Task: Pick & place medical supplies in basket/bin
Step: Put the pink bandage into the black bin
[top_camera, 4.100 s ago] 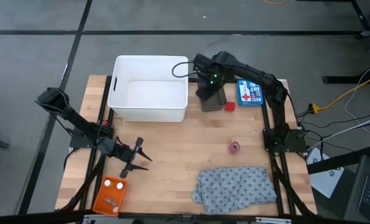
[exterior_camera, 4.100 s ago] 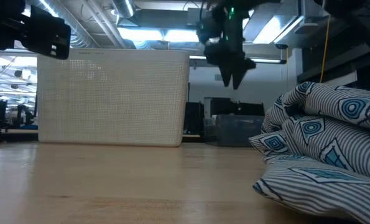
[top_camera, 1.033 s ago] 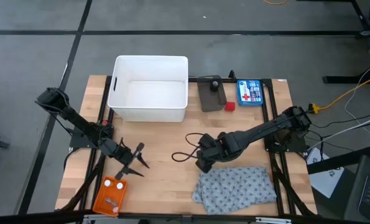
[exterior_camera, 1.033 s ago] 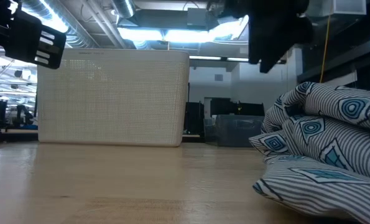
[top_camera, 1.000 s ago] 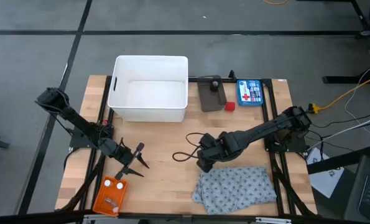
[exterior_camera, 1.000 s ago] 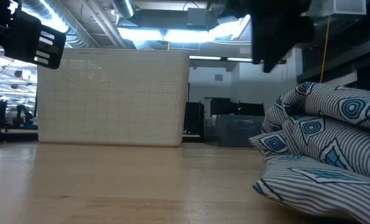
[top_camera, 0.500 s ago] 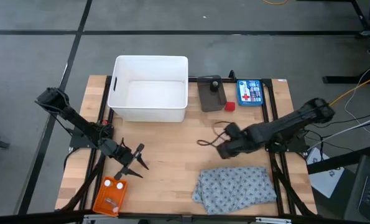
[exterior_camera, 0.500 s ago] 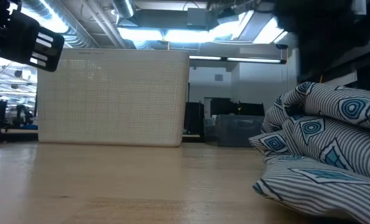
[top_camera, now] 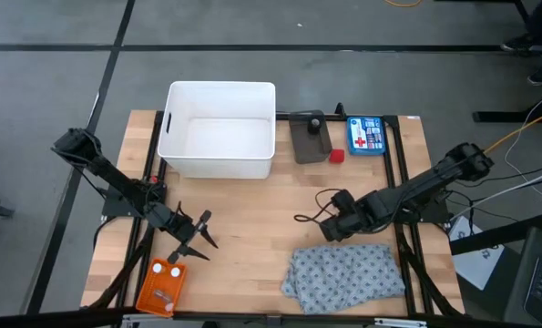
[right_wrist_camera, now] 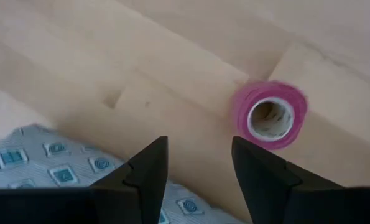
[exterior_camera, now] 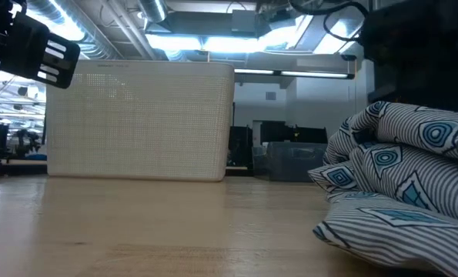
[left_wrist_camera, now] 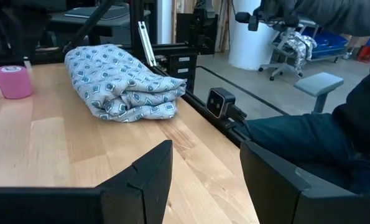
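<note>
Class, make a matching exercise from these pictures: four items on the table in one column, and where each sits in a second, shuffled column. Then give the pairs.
Items:
1. white tub
2. orange basket
3. patterned cloth
4. pink roll

Places:
A. near left corner, below the left end effector
B. near right part of the table
C. far side, left of centre
D. bare wood just ahead of the right end effector

Pairs: 1-C, 2-A, 3-B, 4-D

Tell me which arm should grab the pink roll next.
Right. The right gripper hangs open over the table just beside the pink roll, fingers apart. The left gripper waits across the table by the orange basket.
</note>
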Controlling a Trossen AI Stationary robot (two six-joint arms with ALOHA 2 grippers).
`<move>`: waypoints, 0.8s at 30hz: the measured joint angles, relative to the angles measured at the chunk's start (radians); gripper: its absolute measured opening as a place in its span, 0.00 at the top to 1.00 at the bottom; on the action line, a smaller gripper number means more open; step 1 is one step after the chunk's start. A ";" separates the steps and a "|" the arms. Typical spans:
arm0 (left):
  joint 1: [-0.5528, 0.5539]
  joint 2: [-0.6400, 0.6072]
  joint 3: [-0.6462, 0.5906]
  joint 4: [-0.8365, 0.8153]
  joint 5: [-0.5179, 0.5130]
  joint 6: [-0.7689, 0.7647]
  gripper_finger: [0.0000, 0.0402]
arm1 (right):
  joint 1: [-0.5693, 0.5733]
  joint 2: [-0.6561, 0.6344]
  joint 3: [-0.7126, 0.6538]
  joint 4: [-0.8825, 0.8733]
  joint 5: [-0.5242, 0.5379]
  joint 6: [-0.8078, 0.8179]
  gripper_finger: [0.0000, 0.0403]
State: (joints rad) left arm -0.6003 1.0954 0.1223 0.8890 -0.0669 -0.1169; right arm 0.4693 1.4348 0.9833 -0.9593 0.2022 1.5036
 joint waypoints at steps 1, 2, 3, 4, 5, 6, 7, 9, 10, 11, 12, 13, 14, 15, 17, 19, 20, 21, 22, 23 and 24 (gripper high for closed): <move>0.000 0.000 0.000 -0.001 0.000 0.000 0.53 | 0.000 0.007 0.000 0.004 -0.007 -0.001 0.56; 0.000 0.000 0.000 -0.003 0.000 0.000 0.53 | 0.000 0.015 0.000 0.003 -0.009 -0.002 0.56; 0.000 0.000 0.000 -0.003 0.000 0.000 0.53 | 0.000 0.023 0.000 0.002 -0.010 -0.012 0.56; 0.000 0.000 0.000 -0.003 0.000 0.000 0.53 | 0.000 0.031 0.000 0.002 -0.010 -0.017 0.56; 0.000 0.000 0.000 -0.005 0.000 0.000 0.53 | 0.000 0.037 0.000 -0.002 -0.011 -0.018 0.56; 0.000 0.000 0.000 -0.007 0.000 0.000 0.53 | 0.000 0.044 0.000 -0.009 -0.011 -0.019 0.56; 0.000 0.000 0.000 -0.007 0.000 0.000 0.53 | 0.000 0.051 0.000 -0.014 -0.012 -0.020 0.56; 0.000 0.000 0.000 -0.007 0.000 0.000 0.53 | 0.000 0.059 0.000 -0.012 -0.011 -0.023 0.56; 0.000 0.000 0.000 -0.007 0.000 0.000 0.53 | -0.001 0.061 0.000 -0.013 -0.012 -0.023 0.56; 0.000 0.000 0.000 -0.007 0.000 0.000 0.53 | -0.001 0.062 0.000 -0.014 -0.011 -0.024 0.56; 0.000 0.000 0.000 -0.008 0.000 0.000 0.53 | -0.003 0.062 0.000 -0.014 -0.011 -0.028 0.56; 0.000 0.000 0.000 -0.008 0.000 0.000 0.53 | -0.005 0.062 0.000 -0.017 -0.010 -0.031 0.56; 0.000 0.000 0.000 -0.009 0.001 0.000 0.53 | -0.007 0.062 0.000 -0.021 -0.008 -0.031 0.56; 0.000 0.000 0.000 -0.010 0.001 -0.001 0.53 | -0.009 0.062 0.000 -0.027 -0.009 -0.031 0.56; 0.000 0.000 0.000 -0.010 0.001 -0.002 0.53 | -0.011 0.062 0.000 -0.036 -0.005 -0.038 0.56; 0.000 0.000 0.000 -0.010 0.001 -0.003 0.53 | -0.012 0.062 -0.014 -0.027 -0.002 -0.037 0.56; 0.000 0.000 0.000 -0.010 0.001 -0.003 0.53 | -0.012 0.062 -0.026 -0.028 -0.002 -0.033 0.56; 0.000 0.000 0.000 -0.010 0.001 -0.003 0.53 | -0.012 0.062 -0.039 -0.029 -0.002 -0.026 0.56; 0.000 0.000 0.000 -0.010 0.001 -0.003 0.53 | -0.012 0.062 -0.052 -0.020 -0.005 -0.022 0.56; 0.000 0.000 0.000 -0.010 0.001 -0.002 0.53 | -0.013 0.062 -0.067 -0.006 -0.009 -0.022 0.56; 0.000 0.000 0.000 -0.010 0.001 -0.002 0.53 | -0.014 0.062 -0.079 0.005 -0.012 -0.021 0.56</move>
State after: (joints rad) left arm -0.6003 1.0954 0.1223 0.8787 -0.0661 -0.1192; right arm 0.4550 1.4971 0.9042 -0.9541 0.1902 1.4822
